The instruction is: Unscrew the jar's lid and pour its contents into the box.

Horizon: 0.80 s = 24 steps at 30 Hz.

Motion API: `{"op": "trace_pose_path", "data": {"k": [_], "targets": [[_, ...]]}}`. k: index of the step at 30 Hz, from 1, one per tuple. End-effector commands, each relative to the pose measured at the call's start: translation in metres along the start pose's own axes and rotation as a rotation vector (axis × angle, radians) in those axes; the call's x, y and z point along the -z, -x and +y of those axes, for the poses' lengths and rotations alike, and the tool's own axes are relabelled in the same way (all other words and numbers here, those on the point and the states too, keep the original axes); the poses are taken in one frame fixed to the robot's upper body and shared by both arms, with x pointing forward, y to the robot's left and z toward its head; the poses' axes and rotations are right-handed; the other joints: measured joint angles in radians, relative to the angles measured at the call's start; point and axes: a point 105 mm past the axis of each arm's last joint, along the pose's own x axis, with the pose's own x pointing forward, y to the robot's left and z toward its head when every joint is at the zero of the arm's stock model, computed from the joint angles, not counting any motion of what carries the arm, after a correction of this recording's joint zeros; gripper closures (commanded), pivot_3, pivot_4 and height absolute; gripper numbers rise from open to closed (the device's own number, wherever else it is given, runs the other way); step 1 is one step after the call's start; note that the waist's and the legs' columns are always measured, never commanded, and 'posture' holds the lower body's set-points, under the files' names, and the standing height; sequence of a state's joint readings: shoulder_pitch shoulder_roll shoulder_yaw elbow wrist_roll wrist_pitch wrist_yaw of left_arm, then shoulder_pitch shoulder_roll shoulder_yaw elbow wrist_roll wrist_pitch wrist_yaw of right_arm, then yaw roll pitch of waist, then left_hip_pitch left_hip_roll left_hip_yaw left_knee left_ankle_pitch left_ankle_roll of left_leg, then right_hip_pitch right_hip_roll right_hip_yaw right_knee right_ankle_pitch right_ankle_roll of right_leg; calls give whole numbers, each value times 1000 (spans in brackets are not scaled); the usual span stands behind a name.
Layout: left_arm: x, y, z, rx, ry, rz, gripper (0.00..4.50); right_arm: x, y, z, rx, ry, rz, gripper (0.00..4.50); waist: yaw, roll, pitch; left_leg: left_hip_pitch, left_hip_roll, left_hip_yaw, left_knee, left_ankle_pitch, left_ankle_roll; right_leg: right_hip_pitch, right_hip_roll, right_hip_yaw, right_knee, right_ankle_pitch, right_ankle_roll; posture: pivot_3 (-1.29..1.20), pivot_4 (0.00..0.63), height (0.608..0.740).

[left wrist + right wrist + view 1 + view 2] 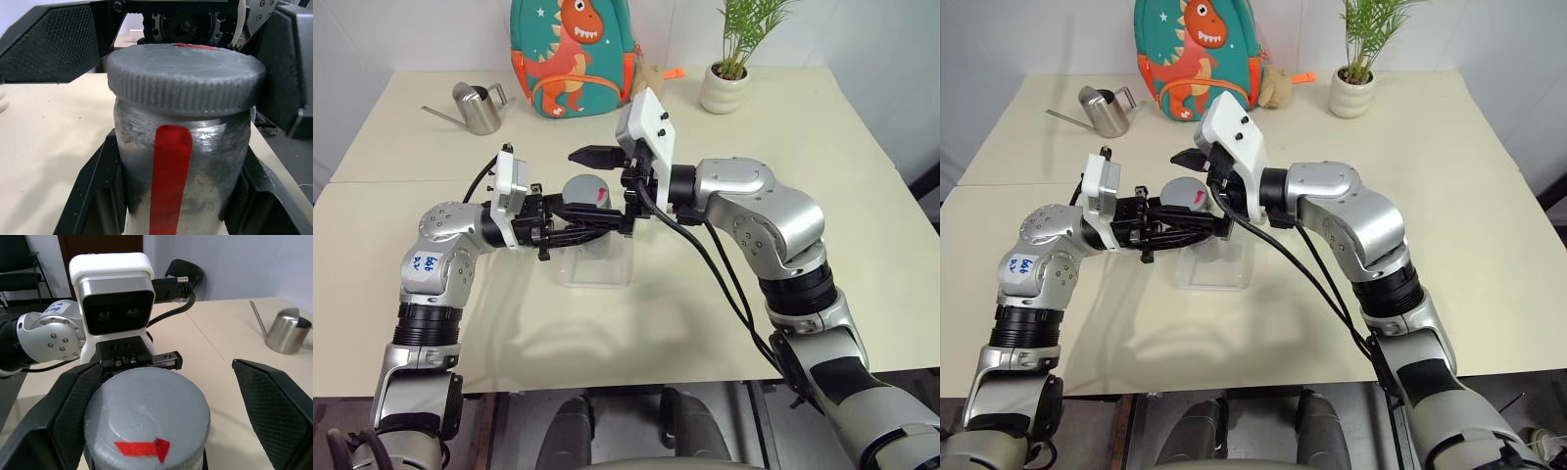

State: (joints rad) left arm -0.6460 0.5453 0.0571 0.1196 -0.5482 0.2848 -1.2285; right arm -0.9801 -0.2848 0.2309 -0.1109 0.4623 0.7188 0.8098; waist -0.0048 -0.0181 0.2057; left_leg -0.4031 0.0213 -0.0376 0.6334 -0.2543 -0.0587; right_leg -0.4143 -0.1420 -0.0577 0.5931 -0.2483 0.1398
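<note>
- The left claw [570,223] was clamped on the jar [183,161], steadying it above the box [599,264].
- The right claw [161,396] stood apart around the lid [146,418], apparently to twist it.

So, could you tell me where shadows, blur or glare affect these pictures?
Left eye view: soft arm shadows fall on the table near the box. Left wrist view: the lid is sharp, the table behind it blurred. Right wrist view: the watering can shows bright reflections, and the near finger edges look soft.
</note>
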Motion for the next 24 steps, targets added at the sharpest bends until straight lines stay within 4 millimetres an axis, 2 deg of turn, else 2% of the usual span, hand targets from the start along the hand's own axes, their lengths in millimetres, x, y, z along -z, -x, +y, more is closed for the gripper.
{"op": "trace_pose_path", "data": {"k": [1, 9, 15, 19, 24], "targets": [[-12, -3, -1, 22, -51, -14, 2544, -17, 7, -10, 52, 55, -44, 42, -1, 0, 0, 0, 0, 0, 0, 0, 0, 0, 0, 0, 0, 0, 0, 0, 150, 740], [-12, -2, -2, 17, -52, -14, 2544, -18, 50, -30, 120, 89, -56, 42, 2, 0, 0, 0, 0, 0, 0, 0, 0, 0, 0, 0, 0, 0, 0, 0, 150, 740], [-12, 1, -1, 12, -52, -10, 2544, -14, 81, -35, 136, 106, -23, 42, 4, 0, 0, 0, 0, 0, 0, 0, 0, 0, 0, 0, -1, 0, 0, 0, 150, 740], [-11, 2, -1, 12, -53, -7, 2544, -19, 88, -32, 118, 98, -42, 42, -9, 0, 0, 1, 0, 1, -1, 0, 0, 0, 1, 1, -1, 0, 0, 0, 150, 740], [-12, 2, 0, 12, -55, -6, 2544, -28, 77, -17, 23, 74, -94, 42, -14, 0, 0, 1, 1, 1, -1, 0, 0, 0, 1, 1, -1, 0, 0, 0, 150, 740]]}}
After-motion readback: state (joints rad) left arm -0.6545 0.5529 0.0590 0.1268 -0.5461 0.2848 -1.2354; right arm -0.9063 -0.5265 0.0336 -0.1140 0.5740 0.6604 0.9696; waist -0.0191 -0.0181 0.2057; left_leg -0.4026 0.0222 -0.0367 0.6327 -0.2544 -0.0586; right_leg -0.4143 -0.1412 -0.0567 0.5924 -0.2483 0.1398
